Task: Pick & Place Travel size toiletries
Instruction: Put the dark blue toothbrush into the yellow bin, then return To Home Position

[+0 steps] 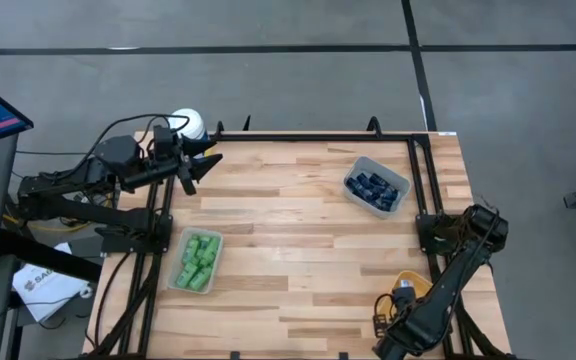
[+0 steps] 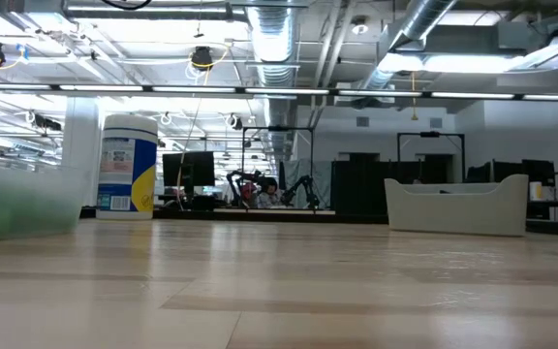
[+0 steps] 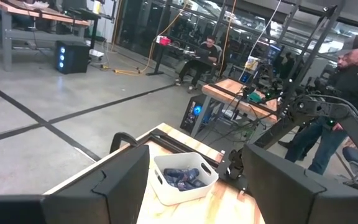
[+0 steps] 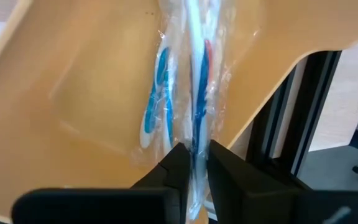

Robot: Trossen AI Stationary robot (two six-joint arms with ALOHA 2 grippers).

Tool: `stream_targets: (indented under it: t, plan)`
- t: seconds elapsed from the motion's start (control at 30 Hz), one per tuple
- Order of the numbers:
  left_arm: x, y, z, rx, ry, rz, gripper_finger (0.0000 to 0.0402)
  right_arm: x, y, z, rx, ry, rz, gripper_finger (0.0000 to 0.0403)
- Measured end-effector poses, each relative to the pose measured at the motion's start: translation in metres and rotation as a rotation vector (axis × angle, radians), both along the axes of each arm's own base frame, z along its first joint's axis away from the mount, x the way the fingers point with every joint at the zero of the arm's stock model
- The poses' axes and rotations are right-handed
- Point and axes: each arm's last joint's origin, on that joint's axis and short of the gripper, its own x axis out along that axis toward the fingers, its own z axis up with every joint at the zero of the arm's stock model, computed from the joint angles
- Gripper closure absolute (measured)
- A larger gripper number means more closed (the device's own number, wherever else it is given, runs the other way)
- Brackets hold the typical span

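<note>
My right gripper (image 4: 196, 167) reaches down into a yellow bin (image 1: 415, 284) at the table's near right corner. It is shut on clear-wrapped toothbrushes (image 4: 191, 74) with blue and red handles; another blue one (image 4: 156, 93) lies beside them in the same wrap. My left gripper (image 1: 204, 166) hovers open above the table's far left part, touching nothing. Green small bottles (image 1: 198, 258) fill a clear tray near the left edge. Dark navy tubes (image 1: 376, 188) lie in a white tray, also seen as navy tubes (image 3: 182, 177) in the left wrist view. My right gripper pinches the wrapped toothbrushes between its two fingers, at the wrap's end nearest the camera (image 4: 196, 149). The fingers (image 4: 178, 165) point along the toothbrushes' length, reaching down into the bin. The rest of the packet lies on the yellow bin's floor.
A large white-lidded canister (image 2: 127, 165) with a blue-yellow label stands at the far left corner behind my left gripper. Black frame rails (image 1: 420, 180) run along the table's sides. The wooden middle of the table (image 1: 288, 250) lies between the trays. People (image 3: 353, 81) stand beyond the table.
</note>
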Motion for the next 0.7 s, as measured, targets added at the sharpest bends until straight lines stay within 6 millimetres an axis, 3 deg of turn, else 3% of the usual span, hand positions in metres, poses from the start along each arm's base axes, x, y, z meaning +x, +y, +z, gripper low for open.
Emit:
stream_targets:
  t: [0.27,0.5,0.7]
  plan:
    - [0.0,0.0,0.0,0.0,0.001,0.0,0.0147,0.0,0.0,0.0,0.001,-0.005,0.006,0.0334]
    - [-0.002,0.0,0.001,0.0,-0.007,-0.002,0.0147,0.002,0.002,0.001,0.045,-0.034,0.042,0.0269]
    - [-0.013,-0.001,0.004,0.002,-0.036,-0.005,0.0147,0.006,-0.005,0.029,0.002,-0.091,0.085,0.0201]
